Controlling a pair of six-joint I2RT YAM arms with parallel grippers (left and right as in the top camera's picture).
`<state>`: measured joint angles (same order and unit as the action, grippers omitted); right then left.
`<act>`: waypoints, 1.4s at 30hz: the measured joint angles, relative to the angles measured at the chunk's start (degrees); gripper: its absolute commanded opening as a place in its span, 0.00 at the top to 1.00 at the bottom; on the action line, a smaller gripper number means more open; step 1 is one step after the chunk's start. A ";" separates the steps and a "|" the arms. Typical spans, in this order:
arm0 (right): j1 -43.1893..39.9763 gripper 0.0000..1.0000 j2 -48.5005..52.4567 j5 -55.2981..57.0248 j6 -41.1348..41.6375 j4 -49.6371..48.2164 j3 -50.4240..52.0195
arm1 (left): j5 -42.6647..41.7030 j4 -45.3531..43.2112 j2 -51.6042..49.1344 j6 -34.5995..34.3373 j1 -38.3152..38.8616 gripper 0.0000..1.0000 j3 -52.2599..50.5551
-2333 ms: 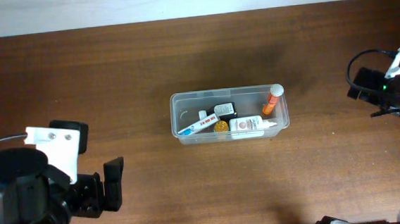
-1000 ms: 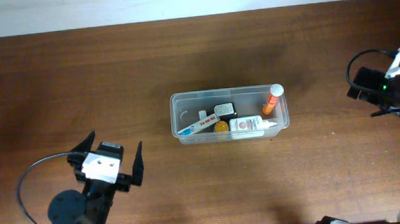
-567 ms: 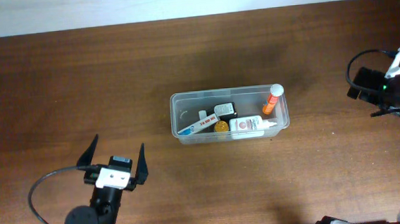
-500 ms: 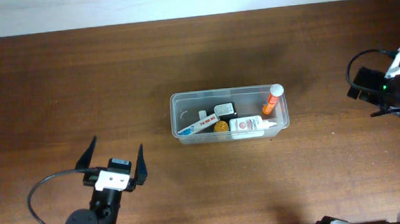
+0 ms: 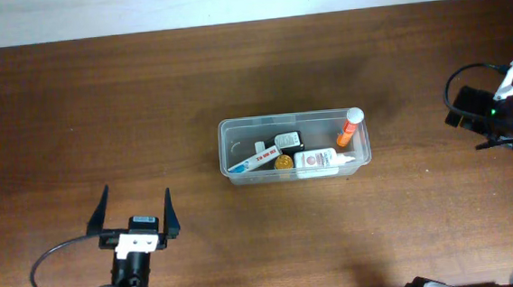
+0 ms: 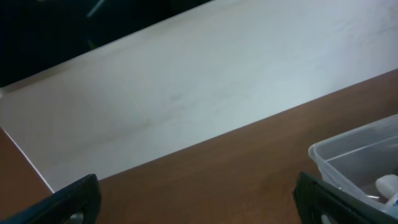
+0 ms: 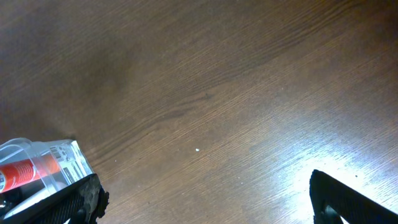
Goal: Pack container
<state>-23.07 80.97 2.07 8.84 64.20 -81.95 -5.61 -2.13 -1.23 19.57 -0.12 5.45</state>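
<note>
While the left end effector (image 5: 135, 197) and right end effector (image 7: 208, 202) gape empty, the container (image 5: 231, 145) lies lengthwise nine-to-three o'clock.

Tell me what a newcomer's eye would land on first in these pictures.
The clear container in the middle of the brown table stands out first. It holds small items, and the brightest is the orange tube with a white cap at its right end. Next is the left gripper, open and empty, at the lower left of the overhead view and well apart from the container.
</note>
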 measured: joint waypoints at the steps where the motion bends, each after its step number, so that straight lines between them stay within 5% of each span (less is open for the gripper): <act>1: 0.00 0.02 0.00 0.02 0.00 0.02 0.00 | -0.09 -0.79 0.17 0.00 -0.07 0.01 -0.79; 42: 0.00 0.02 0.00 0.02 -0.02 0.02 0.00 | -0.42 5.77 0.39 0.02 -2.91 0.01 -4.85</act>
<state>-23.07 80.97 2.09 8.82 64.23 -81.95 -6.02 3.64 -0.84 19.59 -3.03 0.60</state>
